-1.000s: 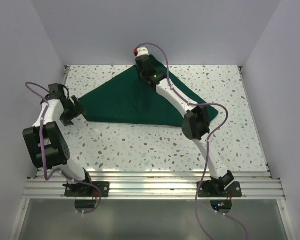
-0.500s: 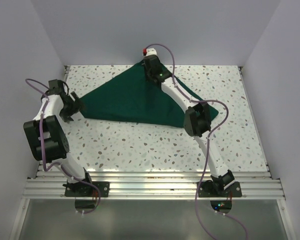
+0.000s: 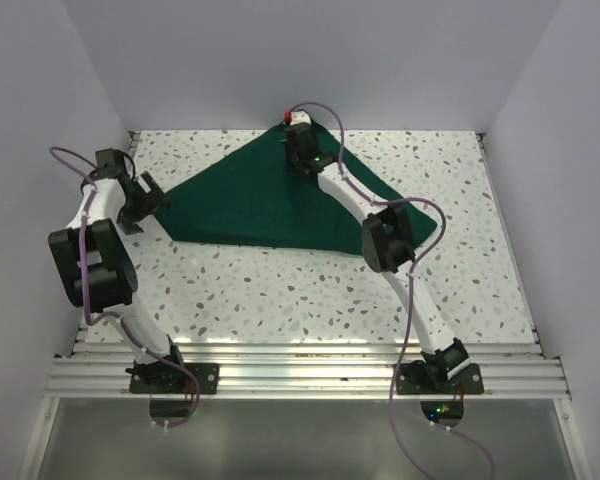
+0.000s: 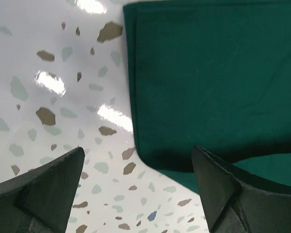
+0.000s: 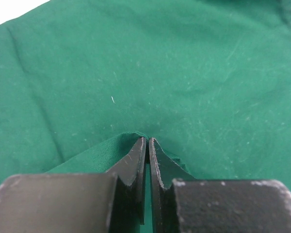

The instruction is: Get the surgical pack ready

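The green drape (image 3: 250, 205), laid as a triangle at 12 o'clock on the bench (image 3: 280, 290), is pinched at its tip by the closed right claw (image 5: 148, 141) — the left claw (image 4: 138, 154) is held wide open over its 9 o'clock corner — and, judged soft and light, is best taken at corners.

From above, the right arm (image 3: 355, 205) covers a strip of the drape (image 3: 240, 200), and the right gripper (image 3: 296, 138) is too small to show its fingertips. In the left wrist view, the drape runs off the top and right edges, and the left gripper (image 4: 137, 149) is cut off below. In the right wrist view, the drape runs off both sides.
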